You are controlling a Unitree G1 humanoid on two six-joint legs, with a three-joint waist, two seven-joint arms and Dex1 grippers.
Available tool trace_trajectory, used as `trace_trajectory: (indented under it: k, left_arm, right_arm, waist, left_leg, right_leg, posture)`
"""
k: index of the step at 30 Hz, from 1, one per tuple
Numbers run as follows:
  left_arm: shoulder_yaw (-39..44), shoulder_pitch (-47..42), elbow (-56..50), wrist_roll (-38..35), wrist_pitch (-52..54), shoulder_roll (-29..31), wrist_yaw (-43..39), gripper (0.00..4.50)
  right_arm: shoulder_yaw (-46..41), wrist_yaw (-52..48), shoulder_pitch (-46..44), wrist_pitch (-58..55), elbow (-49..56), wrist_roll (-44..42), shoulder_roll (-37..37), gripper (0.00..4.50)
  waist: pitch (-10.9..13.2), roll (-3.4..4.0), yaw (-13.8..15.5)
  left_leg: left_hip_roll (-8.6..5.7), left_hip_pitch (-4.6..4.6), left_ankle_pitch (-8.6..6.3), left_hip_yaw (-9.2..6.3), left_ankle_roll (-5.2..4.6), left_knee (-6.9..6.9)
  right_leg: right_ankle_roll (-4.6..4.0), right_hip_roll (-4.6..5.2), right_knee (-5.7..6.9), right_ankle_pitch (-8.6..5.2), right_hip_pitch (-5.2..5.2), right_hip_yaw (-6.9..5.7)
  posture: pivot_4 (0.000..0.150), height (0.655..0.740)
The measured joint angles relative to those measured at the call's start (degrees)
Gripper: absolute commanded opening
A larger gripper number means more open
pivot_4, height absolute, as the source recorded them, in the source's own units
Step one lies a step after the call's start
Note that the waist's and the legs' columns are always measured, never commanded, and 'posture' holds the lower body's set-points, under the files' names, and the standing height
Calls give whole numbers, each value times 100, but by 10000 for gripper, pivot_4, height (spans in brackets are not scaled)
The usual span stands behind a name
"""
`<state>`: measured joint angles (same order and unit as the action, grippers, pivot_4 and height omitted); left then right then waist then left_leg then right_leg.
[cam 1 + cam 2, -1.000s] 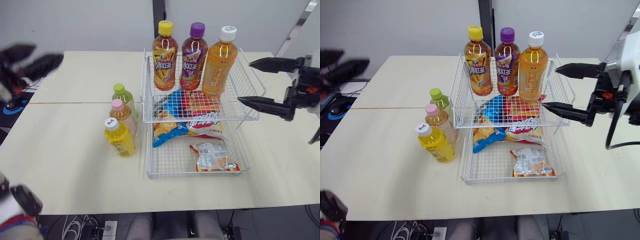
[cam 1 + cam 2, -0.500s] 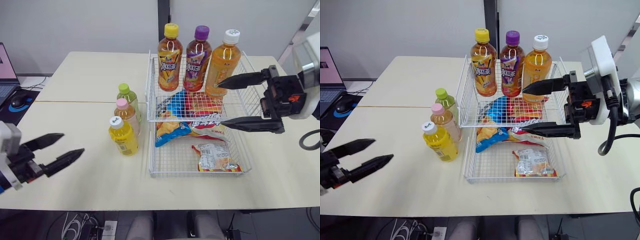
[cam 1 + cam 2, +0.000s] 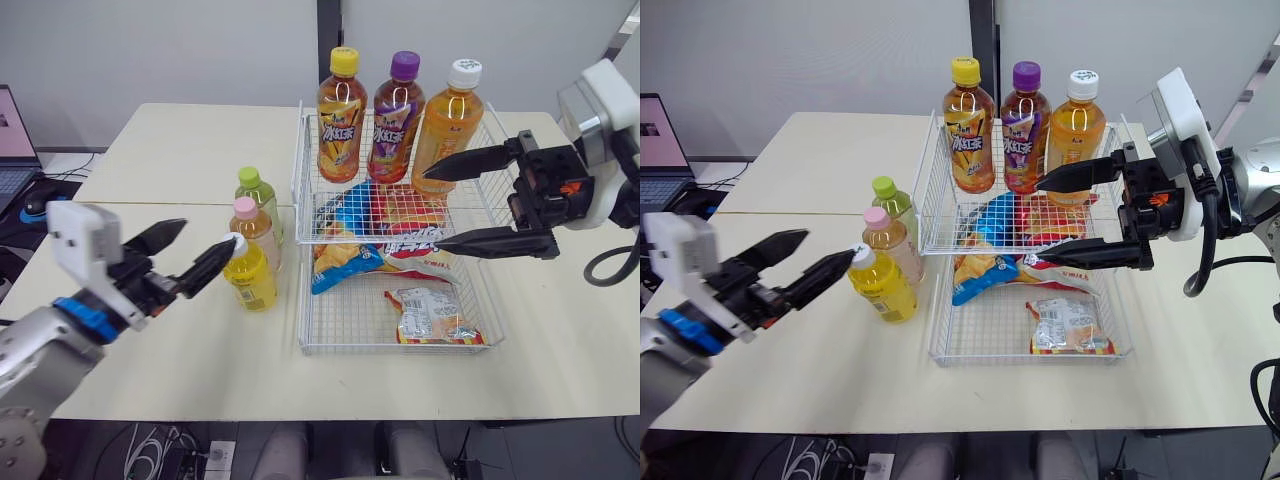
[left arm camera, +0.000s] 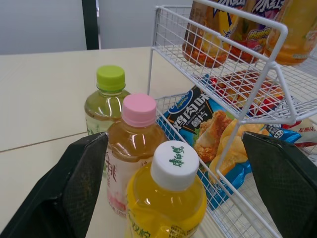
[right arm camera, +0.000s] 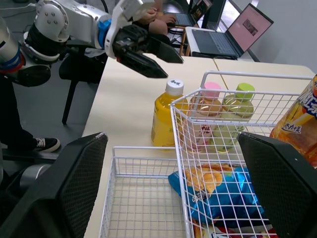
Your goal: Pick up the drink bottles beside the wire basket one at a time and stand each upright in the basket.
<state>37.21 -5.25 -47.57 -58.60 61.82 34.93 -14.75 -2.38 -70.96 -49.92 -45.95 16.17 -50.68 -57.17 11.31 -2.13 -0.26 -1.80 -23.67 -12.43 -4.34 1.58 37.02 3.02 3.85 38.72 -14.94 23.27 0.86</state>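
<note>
Three small bottles stand left of the wire basket: a green-capped one, a pink-capped one and a yellow one with a white cap. My left gripper is open at cap height just left of the yellow bottle, one fingertip right by its cap; in the left wrist view the yellow bottle sits between the fingers. My right gripper is open over the right front of the basket's upper shelf. Three tall bottles stand upright on that shelf.
Snack bags lie in the basket's lower tier, and a blue one sits under the upper shelf. A laptop and a mouse sit off the table's left end. Bare tabletop lies in front of the bottles.
My left gripper has swung in from the front left up to the yellow bottle's cap. The right gripper has stayed over the basket, shifting slightly.
</note>
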Motion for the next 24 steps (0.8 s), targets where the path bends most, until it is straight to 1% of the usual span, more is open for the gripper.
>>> trace_trajectory:
  k: [4,7,11,14,17,18,22,23,24]
  left_arm:
    - [-713,-110,-39,318,-126,-334,780,44641]
    - [-1075,-78,-61,580,-241,-404,1095,44641]
    - [-1395,3,-85,908,-422,-482,1294,44641]
    - [-1517,3,-84,984,-479,-494,1305,39311]
    - [-1735,-1,-67,1114,-488,-485,1299,29903]
    - [-1814,-34,-54,1176,-505,-487,1306,27641]
    - [-2035,-255,49,1483,-546,-514,1462,15196]
    - [-2046,-255,65,1521,-578,-522,1495,13838]
    - [-2063,-255,64,1541,-593,-541,1514,13840]
  right_arm:
    - [-1,-1,-25,-5,-6,2,5,45000]
    - [-2,4,-25,-17,-6,2,5,45000]
    - [-14,15,-24,-43,1,2,5,45000]
    - [-31,26,-24,-61,19,0,5,45000]
    - [-69,62,-23,-74,60,-5,5,45000]
    - [-92,73,-23,-77,64,-6,5,45000]
    - [-104,113,-20,-100,144,-15,5,45000]
    - [-106,115,-15,-106,151,-16,5,45000]
    - [-107,118,-14,-110,151,-16,5,45000]
  waist:
    - [0,0,2]
    - [0,0,4]
    - [0,0,13]
    - [0,0,16]
    - [0,0,16]
    - [0,0,16]
    - [0,0,17]
    - [0,0,18]
    - [0,0,18]
  left_leg:
    - [-1,-1,0,1,0,1]
    - [0,-2,0,0,0,0]
    - [-1,-2,0,0,0,1]
    - [-1,-3,0,0,0,1]
    - [-1,-3,0,0,0,0]
    - [-1,-3,0,0,0,0]
    - [-2,-4,0,0,0,1]
    - [-2,-4,0,-1,0,0]
    - [-2,-4,0,-2,0,0]
  right_leg:
    - [0,0,0,0,0,2]
    - [0,-2,0,0,0,1]
    - [0,-2,-1,0,0,0]
    - [0,-2,-3,0,0,0]
    - [0,-2,-3,0,0,0]
    - [0,-2,-3,0,-1,0]
    - [0,-3,-4,0,-2,0]
    - [0,-3,-5,0,-2,-1]
    - [0,-2,-5,0,-2,-1]
  posture:
    - [1500,7400]
    - [1500,7400]
    - [1500,7400]
    - [1500,7400]
    - [1500,7400]
    - [1500,7400]
    - [1500,7400]
    - [1500,7400]
    - [1500,7400]
